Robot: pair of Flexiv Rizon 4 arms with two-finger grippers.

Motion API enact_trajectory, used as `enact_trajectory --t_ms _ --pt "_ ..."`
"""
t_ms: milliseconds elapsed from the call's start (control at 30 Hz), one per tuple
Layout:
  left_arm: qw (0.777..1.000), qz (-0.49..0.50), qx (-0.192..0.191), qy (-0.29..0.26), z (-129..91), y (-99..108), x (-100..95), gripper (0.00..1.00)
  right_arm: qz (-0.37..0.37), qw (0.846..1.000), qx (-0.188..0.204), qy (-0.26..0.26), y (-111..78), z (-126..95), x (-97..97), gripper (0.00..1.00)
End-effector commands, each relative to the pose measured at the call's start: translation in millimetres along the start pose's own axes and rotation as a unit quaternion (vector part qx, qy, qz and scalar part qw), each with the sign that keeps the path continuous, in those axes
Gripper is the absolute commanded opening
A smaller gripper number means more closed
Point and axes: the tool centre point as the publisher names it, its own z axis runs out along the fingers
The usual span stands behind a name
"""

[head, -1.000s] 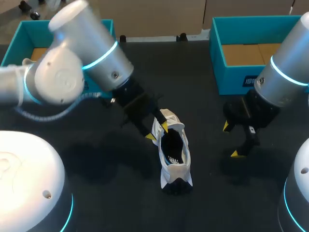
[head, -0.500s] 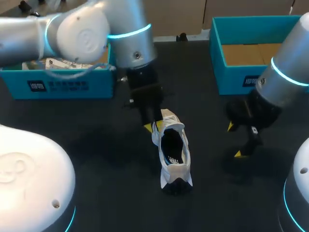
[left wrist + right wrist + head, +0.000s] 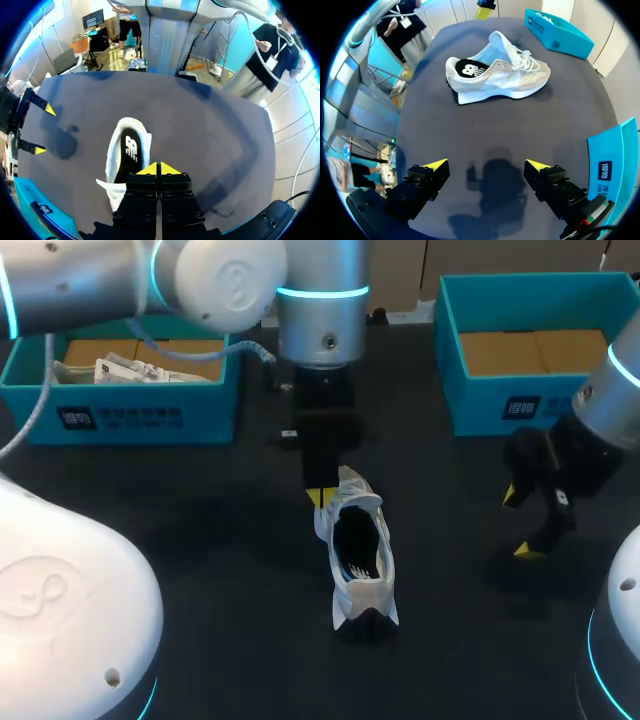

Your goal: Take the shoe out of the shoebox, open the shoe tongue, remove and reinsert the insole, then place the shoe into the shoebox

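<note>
Hovering at the tongue end of the white sneaker [image 3: 368, 585], the left gripper [image 3: 320, 498] is shown with its yellow tips pressed together, nothing being seen between them. The right gripper [image 3: 518, 523] is held spread wide and empty, well apart from the sneaker. The sneaker is seen upright on the dark table [image 3: 200, 540], outside the left shoebox [image 3: 130, 420] and the right shoebox [image 3: 500, 410].

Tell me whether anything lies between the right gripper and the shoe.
Nothing visible does. Only bare table lies between the open right gripper and the shoe, which sits ahead of its fingers, untouched by them.
</note>
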Motion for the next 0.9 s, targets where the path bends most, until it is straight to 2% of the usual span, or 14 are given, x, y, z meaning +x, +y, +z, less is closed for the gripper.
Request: enact_trajectory --t_ms 33,167,267,300,667,833,900 --pt "0.999 0.018 0.002 0.047 0.1 0.0 -8.1 0.00 -0.001 1.000 -0.001 -0.002 -1.2 -0.5 2.1 1.00" --pt "0.997 0.055 -0.004 0.053 9.6 -7.7 -20.2 0.00 -0.001 1.000 -0.001 -0.002 -1.2 -0.5 2.1 1.00" --pt "0.994 0.080 -0.002 0.075 17.0 -11.4 -26.1 0.00 -0.001 1.000 -0.001 -0.002 -1.2 -0.5 2.1 1.00" --pt "0.991 0.094 -0.014 0.094 17.7 -11.4 -27.6 0.00 -0.001 1.000 -0.001 -0.002 -1.2 -0.5 2.1 1.00" --pt "0.991 0.094 -0.014 0.094 17.7 -11.4 -27.6 0.00 -0.001 1.000 -0.001 -0.002 -1.2 -0.5 2.1 1.00" --pt "0.992 0.111 -0.004 0.060 35.6 -9.8 -27.3 0.00 -0.001 1.000 -0.001 -0.002 -1.2 -0.5 2.1 1.00" --pt "0.992 0.110 -0.007 0.063 41.7 -7.5 -29.1 0.00 -0.001 1.000 -0.001 -0.002 -1.2 -0.5 2.1 1.00"
